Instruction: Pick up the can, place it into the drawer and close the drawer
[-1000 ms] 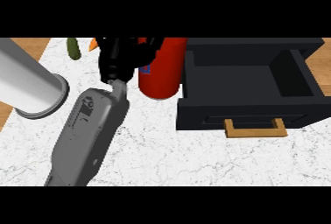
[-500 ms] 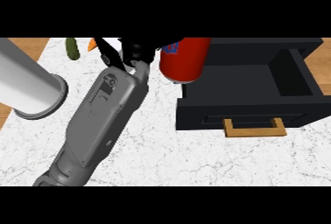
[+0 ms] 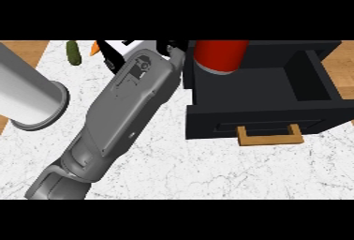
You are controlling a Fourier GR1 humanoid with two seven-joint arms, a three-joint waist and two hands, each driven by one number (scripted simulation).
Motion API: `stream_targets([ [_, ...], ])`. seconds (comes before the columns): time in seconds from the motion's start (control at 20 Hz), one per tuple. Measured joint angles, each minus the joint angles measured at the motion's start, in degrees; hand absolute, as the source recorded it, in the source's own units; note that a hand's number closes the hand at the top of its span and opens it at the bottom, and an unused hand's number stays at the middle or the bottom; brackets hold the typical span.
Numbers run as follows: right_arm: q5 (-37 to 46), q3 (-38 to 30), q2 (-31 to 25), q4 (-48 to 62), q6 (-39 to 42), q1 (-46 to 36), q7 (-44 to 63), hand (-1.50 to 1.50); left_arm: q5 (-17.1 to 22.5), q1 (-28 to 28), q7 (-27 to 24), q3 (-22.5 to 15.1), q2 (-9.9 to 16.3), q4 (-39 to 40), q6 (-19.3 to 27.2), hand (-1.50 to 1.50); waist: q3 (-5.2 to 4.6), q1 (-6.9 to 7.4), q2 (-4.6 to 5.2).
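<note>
The open black drawer is the landmark: the red can has moved from the counter left of it to over its rear left corner, so only lowering, release and closing seem left. The hand carrying it is hidden behind its grey forearm, so I cannot tell its grip, and the can's top is cut off.
</note>
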Motion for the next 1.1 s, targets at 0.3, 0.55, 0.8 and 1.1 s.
stream_targets([
  [0.3,-0.48,-0.64,-1.23,1.49,-0.17,-1.75,0.57,-1.5,6.53,-4.66,-3.47,-3.5,0.0,6.73,1.59,1.5,0.01,-0.54,0.14],
  [0.55,-0.27,-0.42,-1.3,1.41,0.07,-1.77,0.28,-1.5,10.84,-8.23,-4.89,-6.22,0.0,11.75,1.96,1.5,0.04,-0.95,0.2],
  [0.8,-1.19,-0.05,-0.99,0.29,0.12,-1.7,1.12,-1.5,15.64,-8.76,-7.83,-10.63,0.0,14.73,3.83,1.5,0.06,-1.79,0.34],
  [1.1,-0.85,0.06,-1.78,0.26,-0.76,-3.07,2.4,-1.5,20.3,-10.24,-8.48,-15.15,0.0,17.92,5.25,1.5,0.06,-2.1,0.48],
])
